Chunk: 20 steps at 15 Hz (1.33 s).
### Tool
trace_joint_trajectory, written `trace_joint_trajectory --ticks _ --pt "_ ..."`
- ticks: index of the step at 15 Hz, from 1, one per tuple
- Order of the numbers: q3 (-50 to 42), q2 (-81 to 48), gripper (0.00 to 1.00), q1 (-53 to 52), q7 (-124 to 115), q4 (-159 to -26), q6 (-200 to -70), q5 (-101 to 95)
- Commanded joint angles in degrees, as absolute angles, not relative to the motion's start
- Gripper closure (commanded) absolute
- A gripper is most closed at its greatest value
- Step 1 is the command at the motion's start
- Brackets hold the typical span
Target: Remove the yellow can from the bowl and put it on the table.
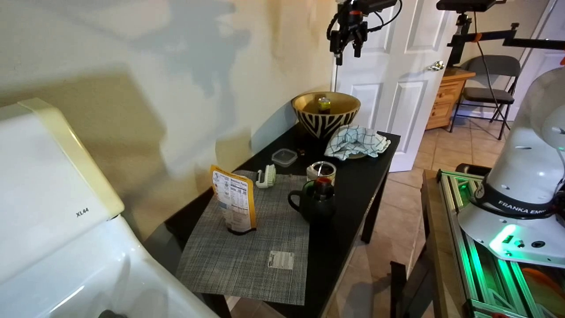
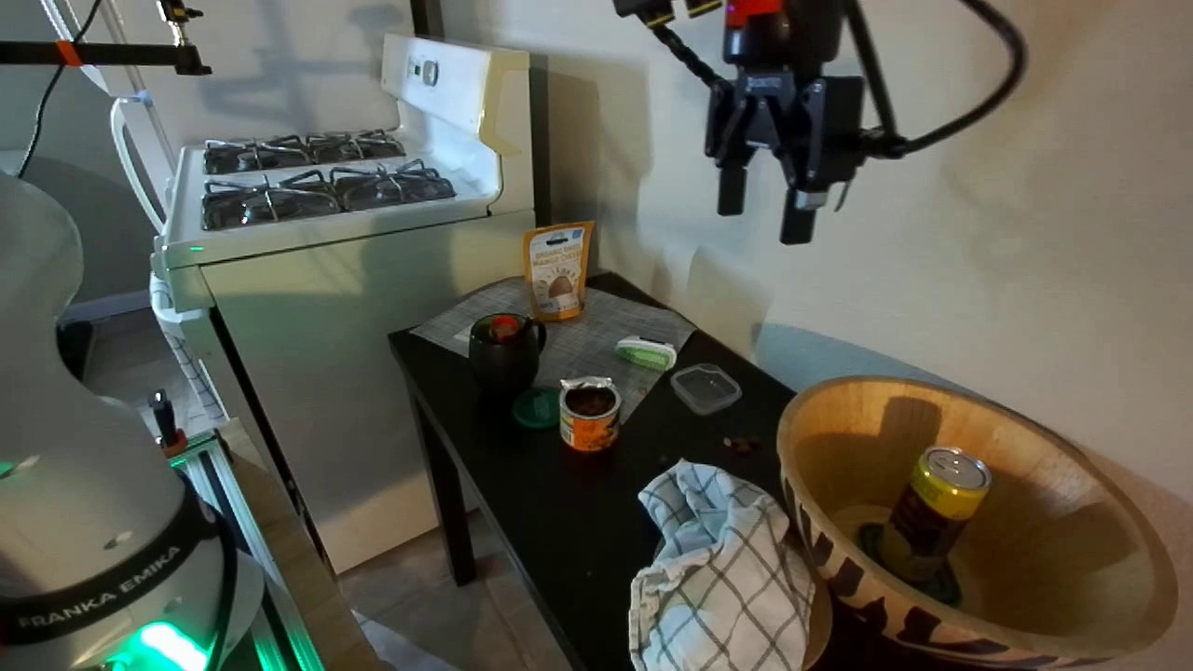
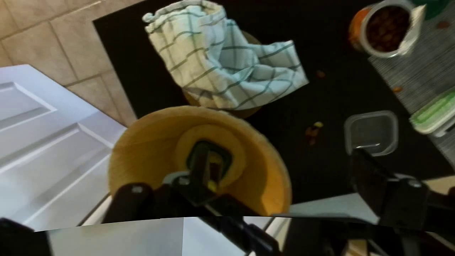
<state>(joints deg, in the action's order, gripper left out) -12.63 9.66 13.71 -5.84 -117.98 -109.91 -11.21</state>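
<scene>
Currently, removal stands undone: the yellow-topped drinks can (image 2: 935, 513) sits inside the zebra-patterned bowl (image 1: 325, 124). My gripper (image 2: 765, 207) hangs well above, jaws spread, holding nothing. Grasp, lift and placement on the black table (image 2: 569, 503) all remain.

The tally is standing at one table (image 2: 578, 503), one placemat (image 1: 247, 265), one bowl (image 2: 834, 424), one yellow can (image 2: 937, 513), one cloth (image 2: 722, 578), one mug (image 2: 501, 362), one pouch (image 2: 559, 272), one brush (image 2: 646, 352), one open tin (image 2: 589, 431) and one clear plastic tub or cover (image 2: 706, 389). Furniture and equipment are numbering one stove (image 2: 363, 326), four burners (image 2: 270, 199), one chair (image 1: 494, 71), one robot arm (image 1: 518, 176), one gripper (image 2: 765, 207) and two fingers (image 2: 798, 225).
</scene>
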Motion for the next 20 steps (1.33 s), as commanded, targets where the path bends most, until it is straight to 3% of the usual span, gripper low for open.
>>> trace_joint_trajectory --ticks 1,2,8,20 --pt "-14.80 -0.63 0.00 16.12 -10.91 -108.81 -109.12 -11.67" --pt "-14.24 5.21 0.00 15.35 -8.13 -114.14 -110.20 -12.21" --pt "-14.31 3.87 0.00 15.39 -7.89 -112.72 -110.18 -12.19" --pt "-19.36 -13.03 0.00 21.06 6.26 -101.38 -113.46 1.52"
